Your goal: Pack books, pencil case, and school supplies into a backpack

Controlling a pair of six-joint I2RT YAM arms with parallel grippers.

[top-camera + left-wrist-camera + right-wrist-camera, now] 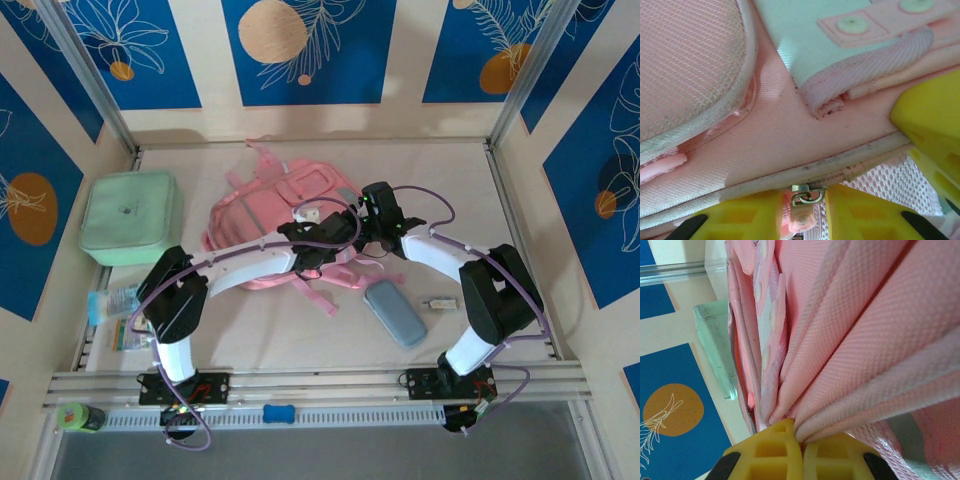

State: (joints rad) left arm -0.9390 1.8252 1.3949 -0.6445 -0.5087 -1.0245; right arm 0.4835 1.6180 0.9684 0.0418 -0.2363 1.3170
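Left gripper (pixel 804 212) has its yellow fingers set narrowly either side of the backpack's (pixel 250 210) zip pull (pixel 807 196); whether it pinches, I cannot tell. Right gripper (pixel 801 447) is clenched on a fold of pink fabric. The pencil case (pixel 394 312) lies on the table (pixel 300 335), right of the backpack

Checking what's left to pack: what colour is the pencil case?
Pencil case: grey-blue, best in the top view.

We see the backpack (pixel 790 135) in pink woven cloth, matt and coarse-grained, with open mesh on one panel and a pale patch (pixel 810 40) of smoother, faintly shiny fabric. Its zip pull (pixel 807 195) looks like dull metal. The yellow jaws look like matt moulded plastic. The pencil case (pixel 395 313) looks soft and matt.
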